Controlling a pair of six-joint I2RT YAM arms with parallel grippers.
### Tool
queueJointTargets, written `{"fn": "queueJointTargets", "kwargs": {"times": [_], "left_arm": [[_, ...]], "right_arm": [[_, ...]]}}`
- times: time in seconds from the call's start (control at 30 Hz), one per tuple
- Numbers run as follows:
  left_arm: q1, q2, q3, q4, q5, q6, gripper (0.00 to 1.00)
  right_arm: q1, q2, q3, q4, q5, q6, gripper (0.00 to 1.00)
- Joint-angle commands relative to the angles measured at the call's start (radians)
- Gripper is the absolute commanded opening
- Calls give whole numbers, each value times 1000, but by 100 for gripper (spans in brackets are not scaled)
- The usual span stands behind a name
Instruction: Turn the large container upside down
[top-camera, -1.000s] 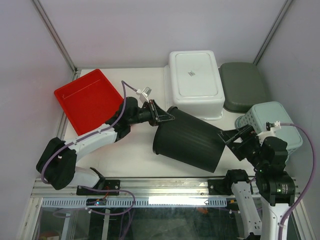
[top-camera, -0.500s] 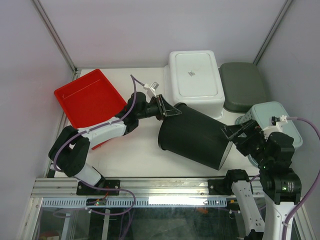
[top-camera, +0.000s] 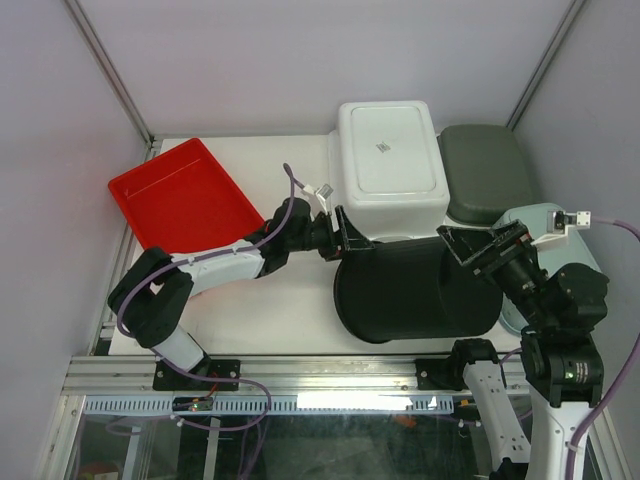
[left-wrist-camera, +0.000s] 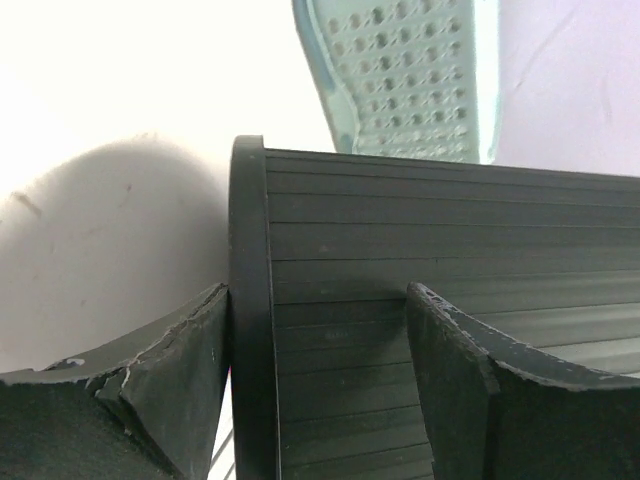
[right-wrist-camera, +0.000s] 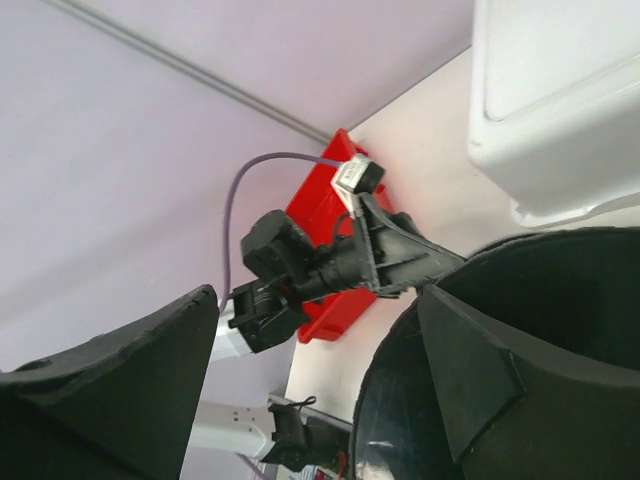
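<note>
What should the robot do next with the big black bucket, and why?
Probably roll the black container over until its mouth faces the table: it is on its side now, left gripper at its open mouth, right gripper at its base.

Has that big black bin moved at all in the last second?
Yes. The black bin has swung toward the right, closer to the teal basket, and now lies level just below the white tub.
</note>
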Motion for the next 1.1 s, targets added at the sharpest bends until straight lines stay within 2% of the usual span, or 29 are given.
{"fn": "queueJointTargets", "kwargs": {"times": [0.0,0.2,0.4,0.5,0.63,0.7,0.8,0.87,0.9,1.07], "left_arm": [[-55,-15,-42,-80,31,110,68],[-55,-26,-52,-133,-17,160,73],[-53,-52,36,-320,-148,303,85],[-51,-87,72,-384,-173,331,88],[-51,-161,101,-488,-207,363,89],[-51,-248,114,-565,-254,387,91],[-51,-339,118,-680,-319,430,95],[-51,-392,92,-705,-273,478,96],[-51,-414,74,-710,-205,503,95],[-62,-480,18,-767,5,542,94]], "right_arm": [[12,23,-61,109,-131,60,84],[13,21,-141,135,-179,50,84],[13,37,-160,111,-185,8,84],[13,69,-108,52,-160,-83,85],[13,169,75,-190,13,-313,86],[13,211,155,-305,143,-407,87],[13,242,175,-379,276,-446,87],[14,240,145,-393,301,-440,86],[14,237,121,-393,296,-432,85],[14,207,42,-386,219,-411,78]]}}
